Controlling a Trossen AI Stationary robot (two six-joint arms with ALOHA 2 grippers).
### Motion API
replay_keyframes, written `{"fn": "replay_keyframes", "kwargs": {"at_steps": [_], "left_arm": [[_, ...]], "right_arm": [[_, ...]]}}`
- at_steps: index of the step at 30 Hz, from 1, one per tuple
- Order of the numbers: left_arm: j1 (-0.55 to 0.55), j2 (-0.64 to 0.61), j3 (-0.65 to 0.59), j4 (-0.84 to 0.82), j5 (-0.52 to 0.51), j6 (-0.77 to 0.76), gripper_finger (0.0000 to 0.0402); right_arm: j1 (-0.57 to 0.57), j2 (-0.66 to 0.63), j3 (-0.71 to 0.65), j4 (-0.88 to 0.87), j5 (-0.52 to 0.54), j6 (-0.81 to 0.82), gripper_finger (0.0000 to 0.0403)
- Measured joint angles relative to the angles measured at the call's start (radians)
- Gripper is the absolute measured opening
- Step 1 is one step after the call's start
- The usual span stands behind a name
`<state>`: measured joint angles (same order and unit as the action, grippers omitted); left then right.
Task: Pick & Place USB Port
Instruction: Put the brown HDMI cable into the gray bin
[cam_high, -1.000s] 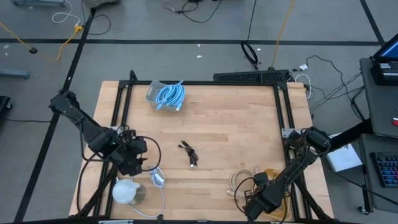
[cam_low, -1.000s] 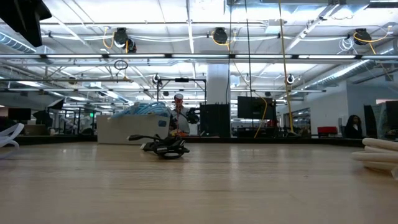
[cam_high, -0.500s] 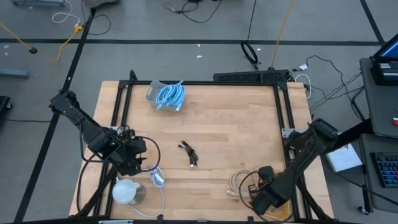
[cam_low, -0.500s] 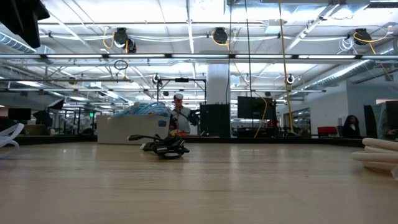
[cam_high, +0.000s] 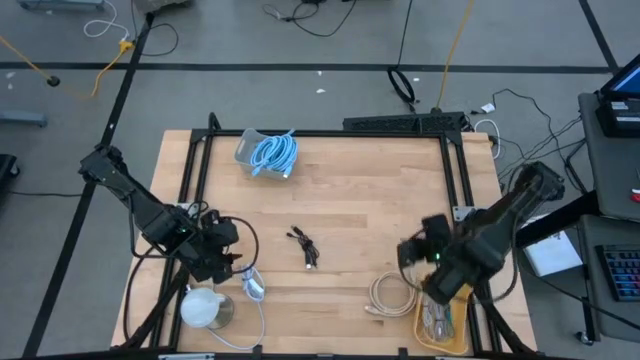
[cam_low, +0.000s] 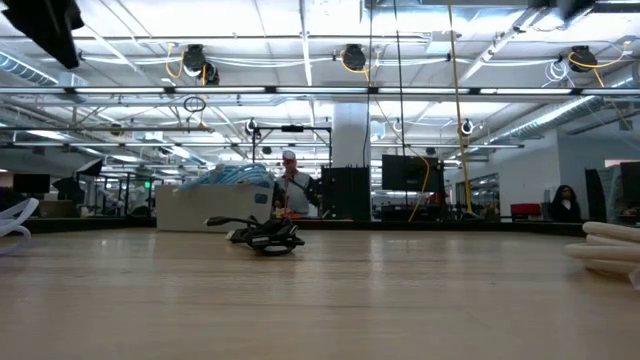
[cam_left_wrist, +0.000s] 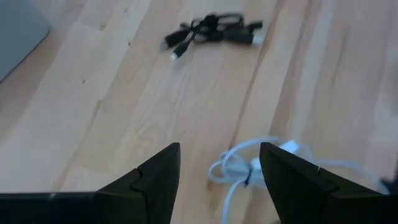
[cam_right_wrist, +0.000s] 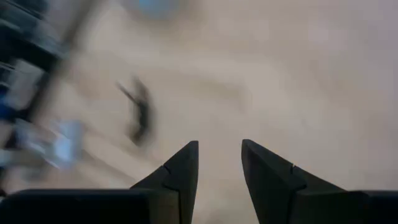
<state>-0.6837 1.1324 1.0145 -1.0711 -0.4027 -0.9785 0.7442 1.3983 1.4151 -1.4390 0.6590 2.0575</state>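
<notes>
Jaws first: both of my pairs stand parted and carry nothing. My right gripper (cam_high: 412, 250) hangs over the surface (cam_high: 380, 190) near its right edge, and my left gripper (cam_high: 222, 262) waits well above it near the left edge. Just behind the right jaws sits the yellow tray (cam_high: 443, 325), with the beige cable coil (cam_high: 388, 294) touching its side. A blue cable bundle (cam_high: 273, 153) lies far off, well ahead of my left jaws. A white cable (cam_high: 252, 286) lies just beside those left jaws. Between my 2 grippers rests the black USB cable (cam_high: 305, 246), untouched.
</notes>
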Motion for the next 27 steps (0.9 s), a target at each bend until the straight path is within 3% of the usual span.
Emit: {"fn": "replay_keyframes", "kwargs": {"at_steps": [4, 8, 10, 13, 17, 19, 22, 27], "left_arm": [[0.028, 0.000, 0.000, 0.112, -0.020, -0.007, 0.0223], [0.075, 0.000, 0.000, 0.345, -0.032, 0.024, 0.0223], [0.107, 0.000, 0.000, 0.480, -0.028, 0.040, 0.0223], [0.170, 0.014, 0.002, 0.719, 0.025, 0.119, 0.0223], [0.286, 0.145, 0.004, 0.942, 0.301, 0.273, 0.0223], [0.314, 0.251, 0.003, 0.972, 0.407, 0.350, 0.0223], [0.336, 0.402, 0.023, 0.910, 0.488, 0.474, 0.0223], [0.365, 0.601, 0.099, 0.824, 0.490, 0.714, 0.0223]], "right_arm": [[-0.069, -0.064, 0.001, 0.123, 0.297, -0.295, 0.0114], [-0.156, -0.107, 0.001, 0.243, 0.418, -0.602, 0.0114], [-0.202, -0.127, 0.001, 0.321, 0.400, -0.679, 0.0114], [-0.239, -0.136, 0.001, 0.442, 0.292, -0.786, 0.0114], [-0.238, -0.140, 0.001, 0.642, 0.129, -1.040, 0.0114], [-0.234, -0.147, 0.001, 0.710, 0.088, -1.100, 0.0114], [-0.229, -0.166, 0.001, 0.727, 0.056, -1.114, 0.0114], [-0.211, -0.219, 0.001, 0.629, 0.046, -1.078, 0.0114]]}}
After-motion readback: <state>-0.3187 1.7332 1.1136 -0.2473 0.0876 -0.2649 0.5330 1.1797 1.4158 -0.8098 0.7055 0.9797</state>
